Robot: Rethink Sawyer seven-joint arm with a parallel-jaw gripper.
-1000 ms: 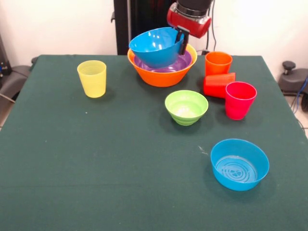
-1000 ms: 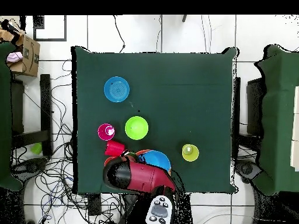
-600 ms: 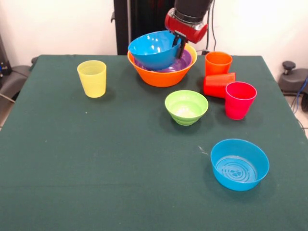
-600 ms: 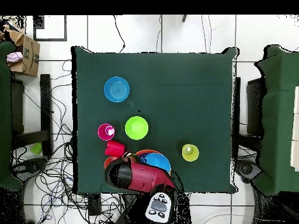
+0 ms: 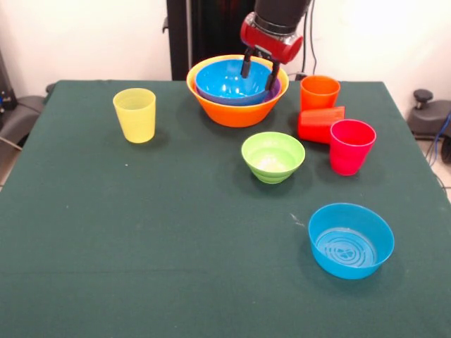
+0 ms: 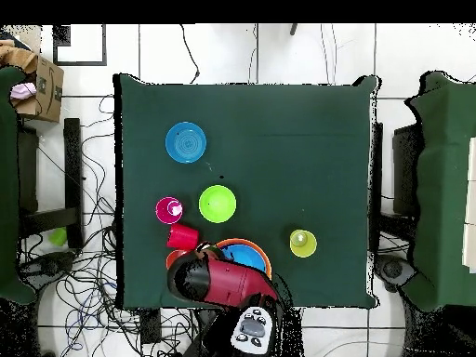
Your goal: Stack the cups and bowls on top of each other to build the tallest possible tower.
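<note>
Bowls sit nested at the far side of the green surface (image 5: 106, 232) — a blue bowl (image 5: 229, 81) inside a purple one (image 5: 276, 86), inside the large orange bowl (image 5: 232, 113). The claw (image 5: 257, 70) hangs over the blue bowl's rim, fingers apart, gripping nothing. A second blue bowl (image 5: 350, 241) and a green bowl (image 5: 273, 157) stand separately — cups nearby.

Glossy plastic bowls (image 5: 349, 241); matt green cloth table (image 5: 176, 246).
</note>
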